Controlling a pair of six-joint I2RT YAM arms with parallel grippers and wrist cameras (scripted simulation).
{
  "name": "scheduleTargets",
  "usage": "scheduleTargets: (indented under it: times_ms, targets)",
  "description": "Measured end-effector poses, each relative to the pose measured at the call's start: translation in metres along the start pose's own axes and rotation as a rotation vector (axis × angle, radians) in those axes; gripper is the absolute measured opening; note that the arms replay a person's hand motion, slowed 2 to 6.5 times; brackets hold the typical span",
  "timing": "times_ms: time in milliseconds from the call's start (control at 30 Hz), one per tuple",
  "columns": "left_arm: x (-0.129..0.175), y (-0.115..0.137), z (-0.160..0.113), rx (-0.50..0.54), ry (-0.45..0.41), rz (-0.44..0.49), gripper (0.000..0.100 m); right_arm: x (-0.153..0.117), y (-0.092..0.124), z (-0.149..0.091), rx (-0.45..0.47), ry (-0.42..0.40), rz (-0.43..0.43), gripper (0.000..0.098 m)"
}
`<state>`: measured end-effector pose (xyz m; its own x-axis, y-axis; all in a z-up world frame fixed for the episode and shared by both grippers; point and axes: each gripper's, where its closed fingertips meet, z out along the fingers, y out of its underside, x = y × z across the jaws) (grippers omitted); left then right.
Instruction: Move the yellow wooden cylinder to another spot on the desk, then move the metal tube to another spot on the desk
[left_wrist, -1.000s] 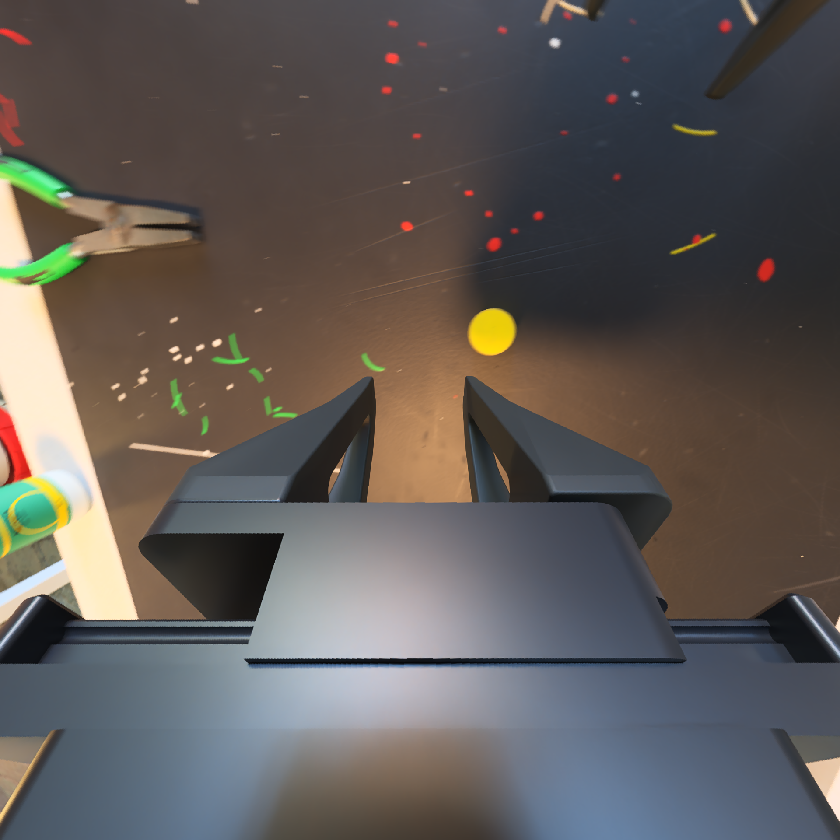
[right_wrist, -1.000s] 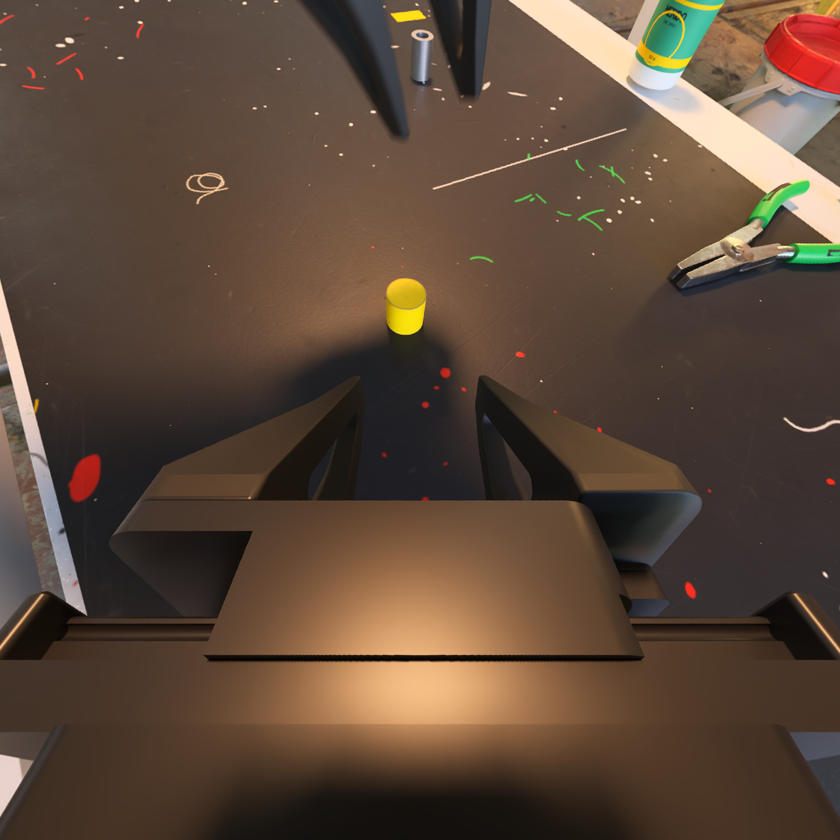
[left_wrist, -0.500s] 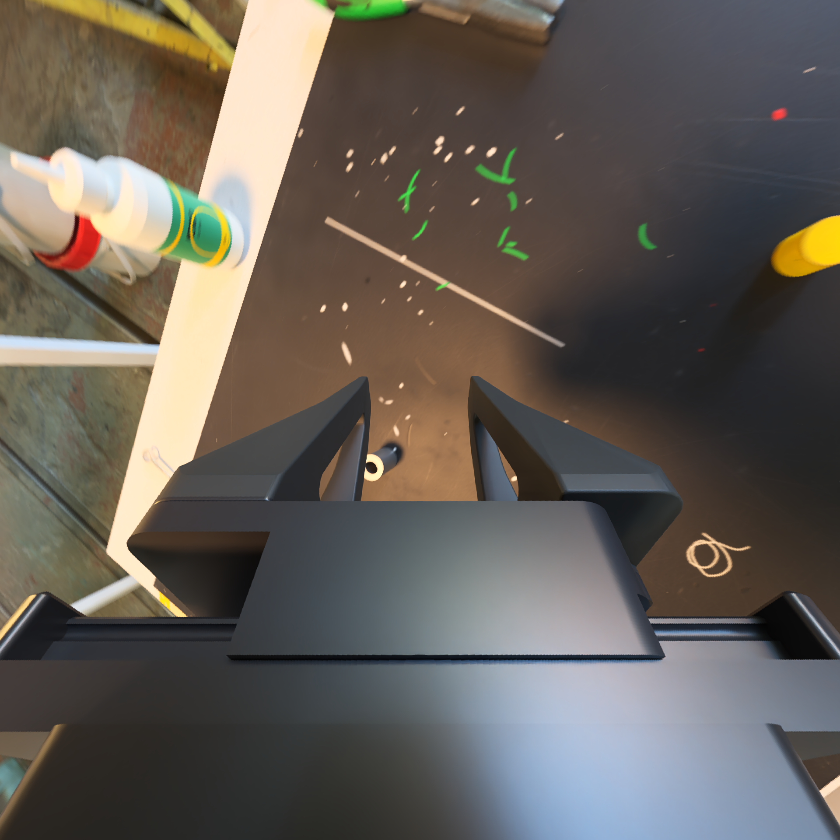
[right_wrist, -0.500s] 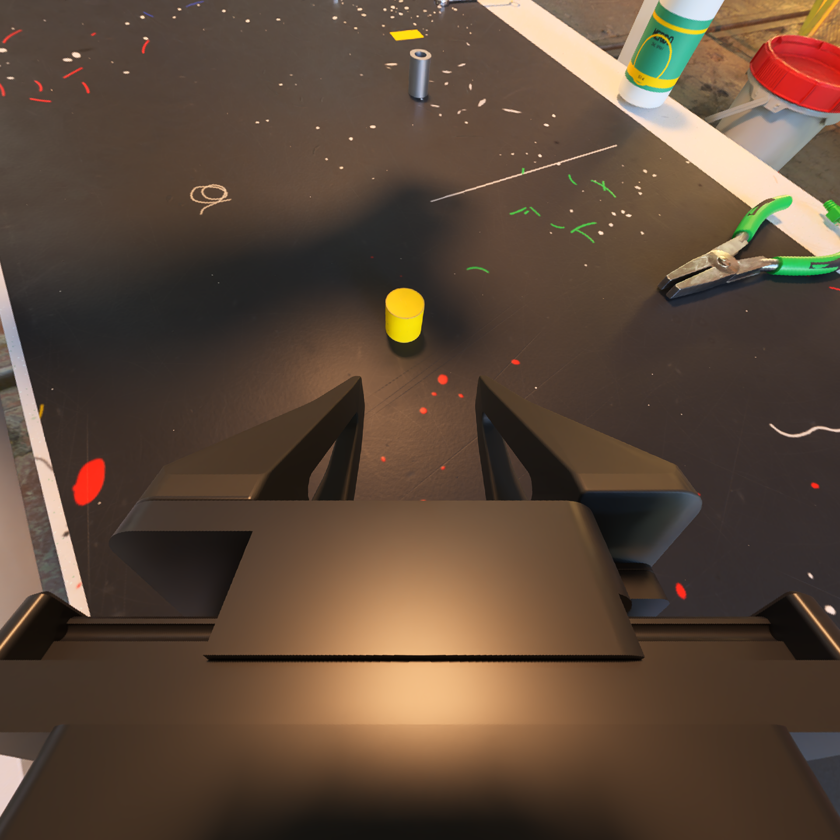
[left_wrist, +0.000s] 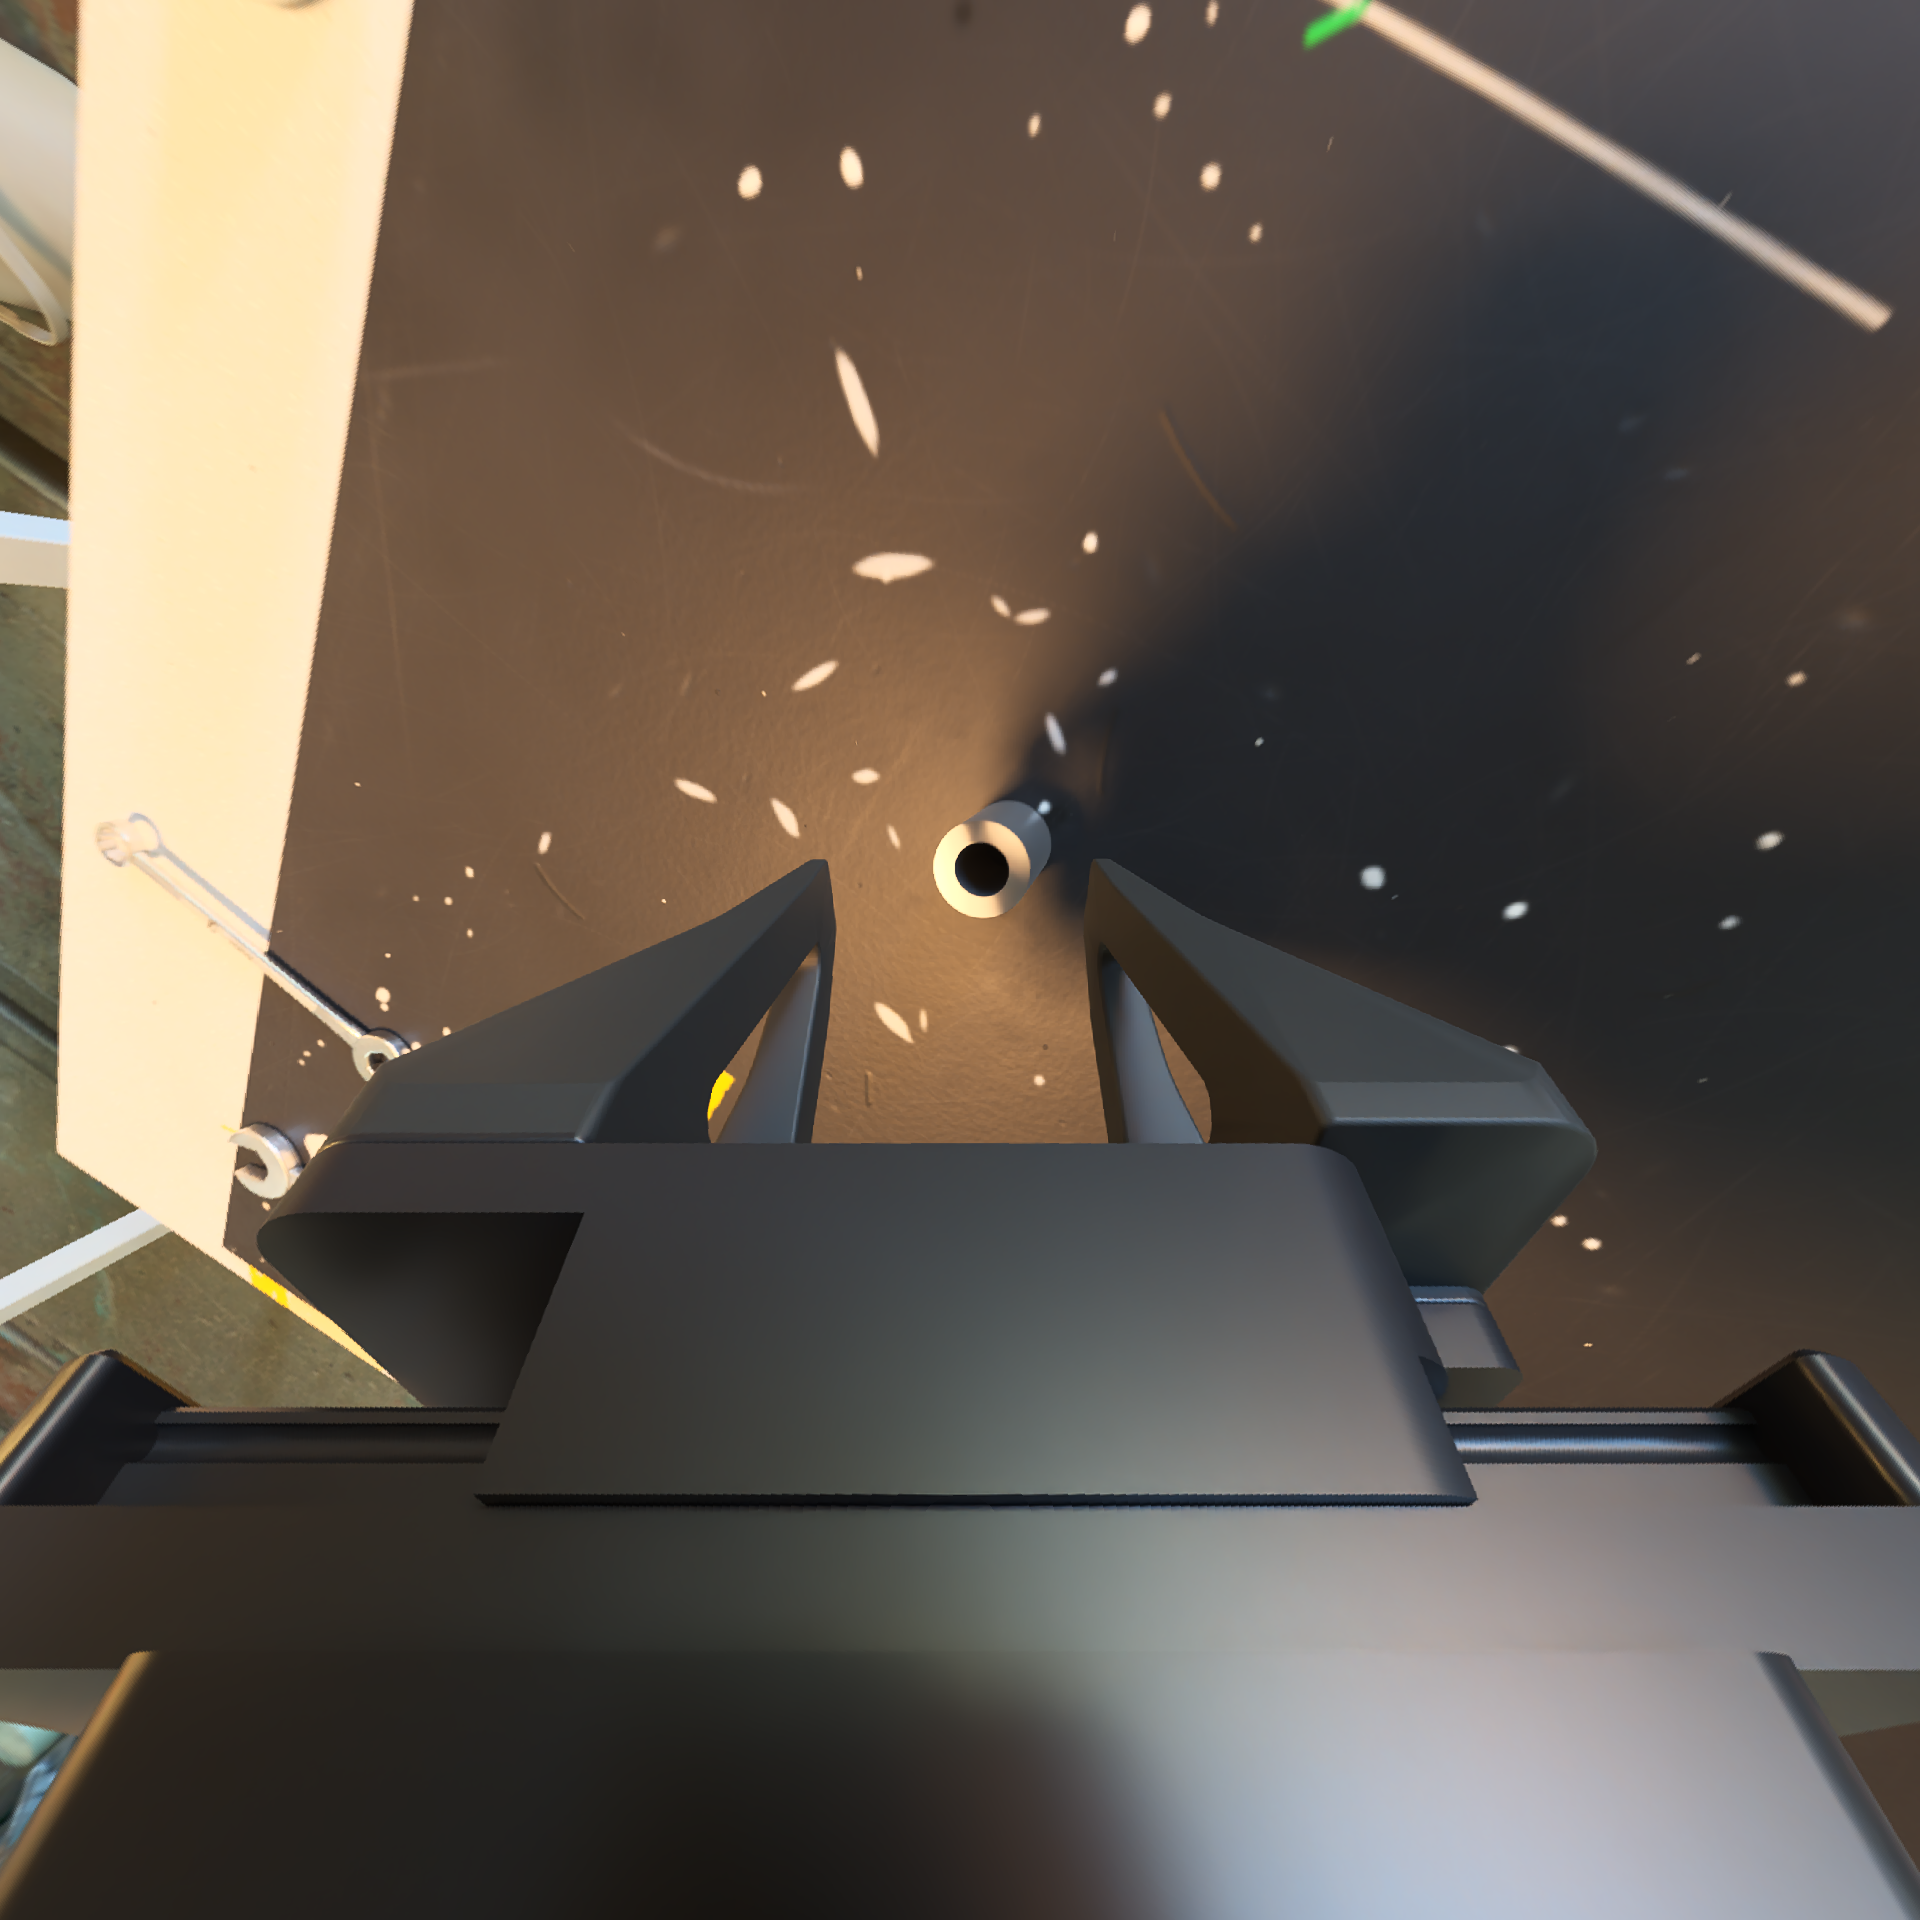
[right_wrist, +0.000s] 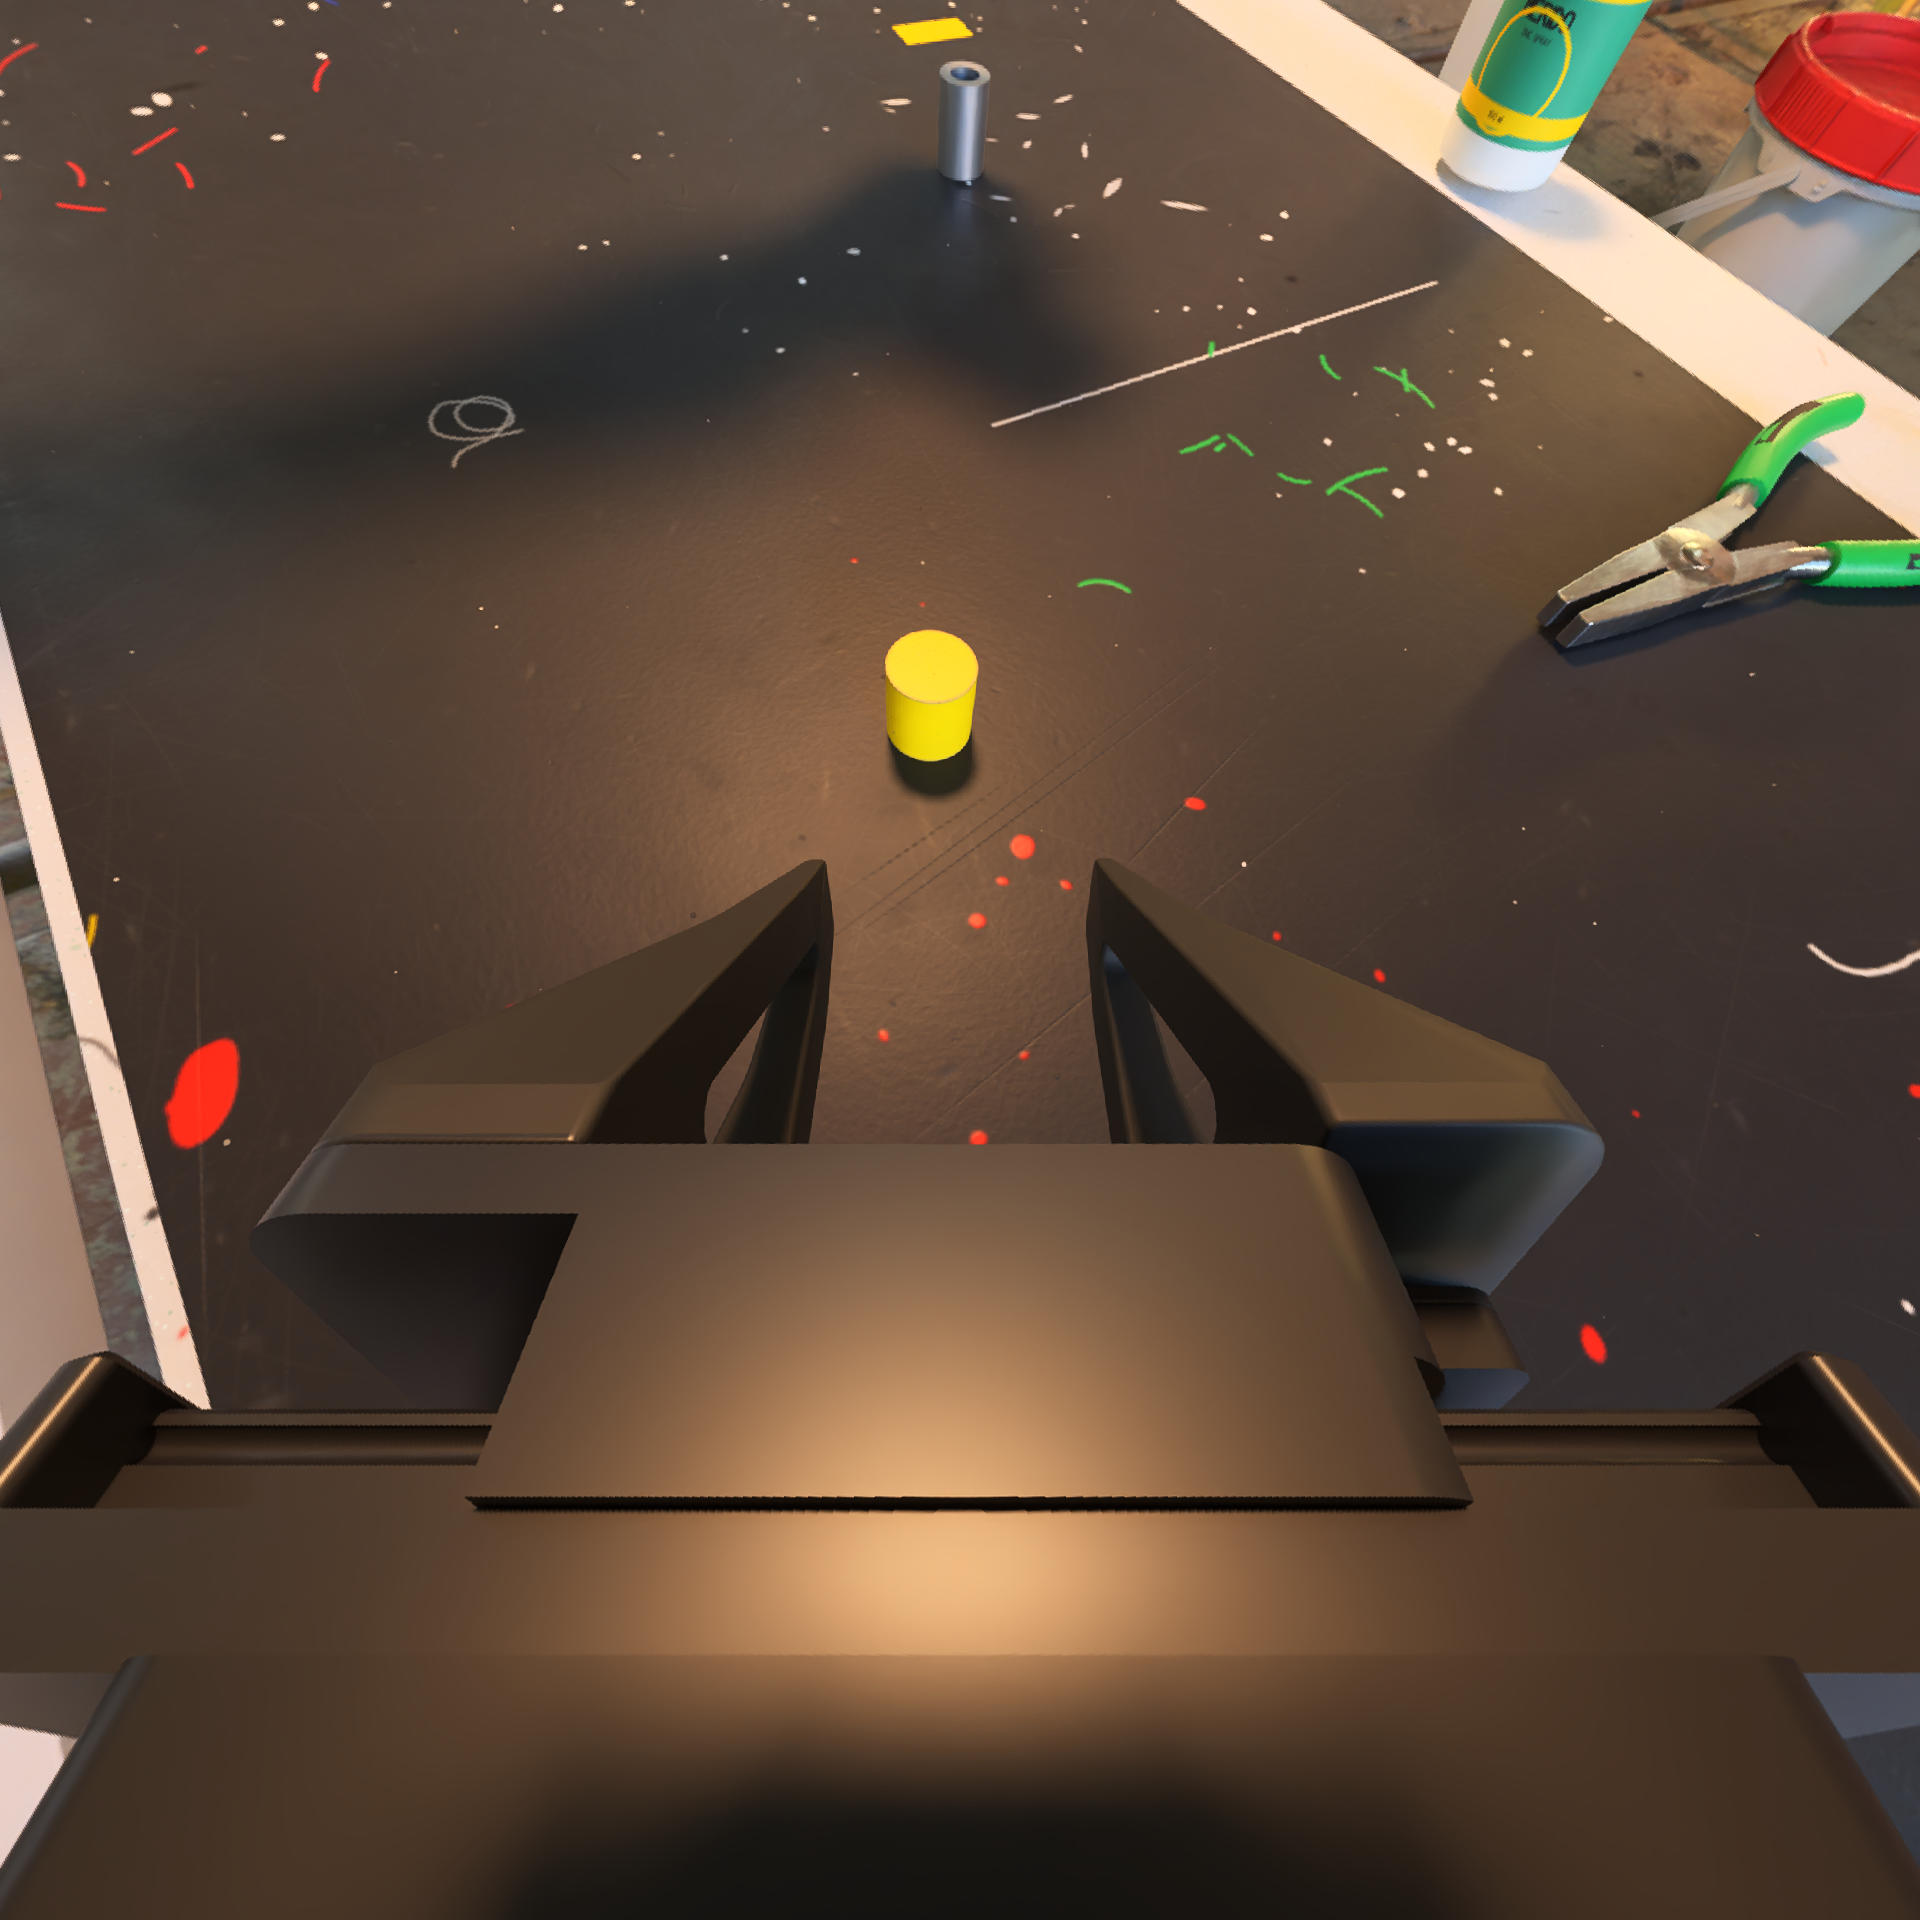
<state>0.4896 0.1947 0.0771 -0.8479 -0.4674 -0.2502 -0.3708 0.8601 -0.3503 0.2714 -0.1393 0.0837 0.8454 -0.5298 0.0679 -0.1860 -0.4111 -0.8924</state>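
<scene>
Left wrist view: my left gripper (left_wrist: 958, 868) points almost straight down at the dark desk (left_wrist: 1455, 582), its fingers spread wide and holding nothing. Just past the fingertips, in line with the gap and nearer the right-hand finger, the metal tube (left_wrist: 989, 858) stands upright, its open bore facing me. Out at the desk's pale edge, a silver wrench (left_wrist: 249, 940) lies partly under the gripper body.

Right wrist view: my right gripper (right_wrist: 958, 868) is likewise wide open and empty, angled over the desk. Ahead of its tips, apart from them, the yellow wooden cylinder (right_wrist: 930, 694) stands on end. Far beyond it stands the metal tube (right_wrist: 962, 121). Green-handled pliers (right_wrist: 1725, 551) lie to the right, near a glue bottle (right_wrist: 1532, 88) and a red-lidded tub (right_wrist: 1829, 156).
</scene>
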Motion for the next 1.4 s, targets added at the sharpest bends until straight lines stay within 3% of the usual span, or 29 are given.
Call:
scheduleTargets:
  times_ms: [200, 533, 667, 767, 867, 1100, 1267, 1400]
  targets:
    - [-0.003, 0.016, 0.018, -0.034, 0.06, 0.028, 0.044, 0.001, 0.002, 0.002, -0.007, -0.004, 0.006, 0.0417]
    - [0.005, 0.018, 0.037, -0.032, 0.165, 0.035, 0.046, 0.002, 0.005, 0.005, -0.018, -0.009, 0.02, 0.0416]
    - [0.007, 0.02, 0.046, -0.062, 0.174, 0.042, 0.037, 0.002, 0.005, 0.005, -0.018, -0.008, 0.02, 0.0415]
    - [0.007, 0.023, 0.051, -0.089, 0.164, 0.052, 0.024, 0.002, 0.005, 0.005, -0.017, -0.006, 0.02, 0.0414]
    - [0.005, 0.022, 0.049, -0.1, 0.149, 0.048, 0.021, 0.004, 0.004, 0.004, -0.015, -0.002, 0.021, 0.0413]
    - [-0.003, 0.009, 0.02, -0.049, 0.089, 0.023, 0.021, 0.006, 0.002, 0.001, -0.002, 0.007, 0.018, 0.0409]
    - [-0.015, -0.017, -0.026, 0.058, -0.03, 0.011, 0.021, 0.006, 0.001, 0.0, 0.003, 0.003, 0.019, 0.0408]
    - [-0.006, -0.048, -0.062, 0.166, -0.068, 0.038, 0.021, 0.005, 0.001, 0.0, 0.005, 0.0, 0.017, 0.0407]
